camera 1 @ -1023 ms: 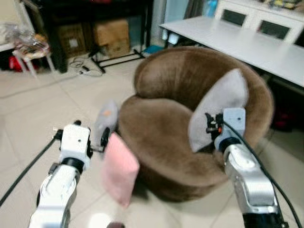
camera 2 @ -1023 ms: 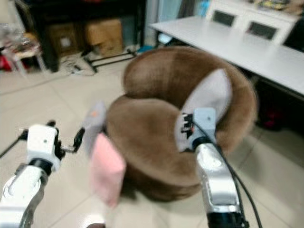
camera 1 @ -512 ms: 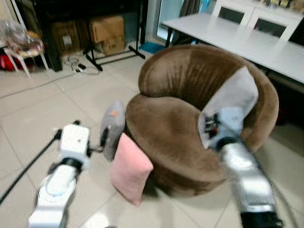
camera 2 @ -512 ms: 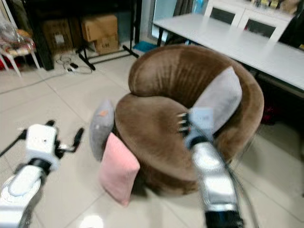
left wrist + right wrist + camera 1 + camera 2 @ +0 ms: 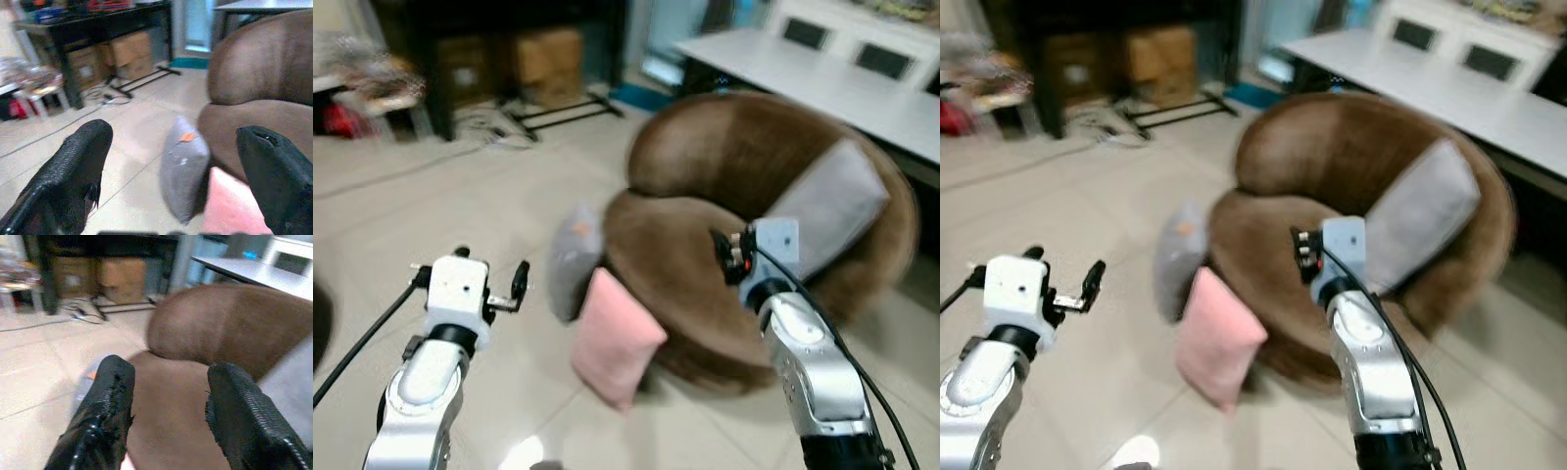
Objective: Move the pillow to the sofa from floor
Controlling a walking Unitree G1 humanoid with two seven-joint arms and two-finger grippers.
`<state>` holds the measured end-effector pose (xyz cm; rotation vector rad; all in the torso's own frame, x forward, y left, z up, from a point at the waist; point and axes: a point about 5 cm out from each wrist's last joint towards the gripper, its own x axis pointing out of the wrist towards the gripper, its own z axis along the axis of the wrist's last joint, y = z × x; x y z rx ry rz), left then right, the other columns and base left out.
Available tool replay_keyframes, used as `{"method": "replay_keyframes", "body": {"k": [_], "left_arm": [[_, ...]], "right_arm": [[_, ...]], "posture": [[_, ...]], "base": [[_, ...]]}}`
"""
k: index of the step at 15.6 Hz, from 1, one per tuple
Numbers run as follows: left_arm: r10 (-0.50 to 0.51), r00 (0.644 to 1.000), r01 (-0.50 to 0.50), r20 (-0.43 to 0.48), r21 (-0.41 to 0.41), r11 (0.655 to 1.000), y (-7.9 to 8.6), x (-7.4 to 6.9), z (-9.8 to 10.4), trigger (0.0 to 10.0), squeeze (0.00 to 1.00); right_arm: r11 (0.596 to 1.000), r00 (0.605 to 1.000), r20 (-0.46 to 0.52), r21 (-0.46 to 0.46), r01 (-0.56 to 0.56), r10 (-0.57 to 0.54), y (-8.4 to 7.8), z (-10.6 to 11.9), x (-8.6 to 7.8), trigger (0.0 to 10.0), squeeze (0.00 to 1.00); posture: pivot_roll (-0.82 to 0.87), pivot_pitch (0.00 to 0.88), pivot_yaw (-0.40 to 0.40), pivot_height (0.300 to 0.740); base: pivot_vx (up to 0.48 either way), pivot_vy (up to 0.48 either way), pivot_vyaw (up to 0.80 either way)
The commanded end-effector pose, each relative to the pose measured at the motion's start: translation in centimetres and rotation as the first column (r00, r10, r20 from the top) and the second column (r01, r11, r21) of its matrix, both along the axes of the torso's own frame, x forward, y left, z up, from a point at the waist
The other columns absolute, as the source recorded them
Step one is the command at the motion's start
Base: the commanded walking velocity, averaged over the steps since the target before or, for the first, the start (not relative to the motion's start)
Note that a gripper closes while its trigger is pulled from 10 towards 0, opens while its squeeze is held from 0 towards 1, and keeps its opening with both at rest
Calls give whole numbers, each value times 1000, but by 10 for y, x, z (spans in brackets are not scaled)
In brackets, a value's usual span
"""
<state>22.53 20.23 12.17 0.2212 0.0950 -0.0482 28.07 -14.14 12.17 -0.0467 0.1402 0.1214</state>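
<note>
Pale tiled floor (image 5: 431, 196) of a living room, with cardboard boxes (image 5: 543, 54) under a dark shelf at the back and a long white desk (image 5: 822, 83) beyond the seating. View slightly blurred.

Round brown plush sofa chair (image 5: 724, 166): directly ahead of the right end effector (image 5: 726, 257), which is raised in front of the seat. Fingers moderately spread, holding nothing.

Grey square cushion (image 5: 827, 206): on the sofa, leaning against the backrest, just past the right end effector.

Pink soft pillow (image 5: 612, 338): on the floor, propped against the sofa base, between the two end effectors and lower.

Grey pillow with orange tag (image 5: 183, 164): on the floor, upright against the sofa, just ahead of the left end effector (image 5: 517, 284). Its fingers (image 5: 80, 161) are spread wide, empty, apart from both pillows.
</note>
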Motion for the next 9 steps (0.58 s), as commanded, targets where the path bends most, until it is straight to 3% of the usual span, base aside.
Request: {"method": "replay_keyframes", "body": {"k": [1, 5, 9], "left_arm": [[-18, 1000, 18, 17, -16, 1000, -4, 0, 2, 10000, 0], [-20, 1000, 21, 17, -19, 1000, -5, 0, 2, 10000, 0], [-17, 1000, 18, 21, -17, 1000, -4, 0, 3, 10000, 0]], "right_arm": [[999, 1000, 15, -39, -23, 23, 0, 2, -1, 10000, 1000], [999, 1000, 11, -52, -16, 17, 1, 0, -2, 10000, 1000], [998, 999, -14, -48, 38, -39, -4, -1, 1, 10000, 1000]], "posture": [[50, 0, -96, 740], [48, 0, -96, 740], [56, 0, -99, 740]], "base": [[266, 0, 800], [283, 0, 744], [287, 0, 0]]}}
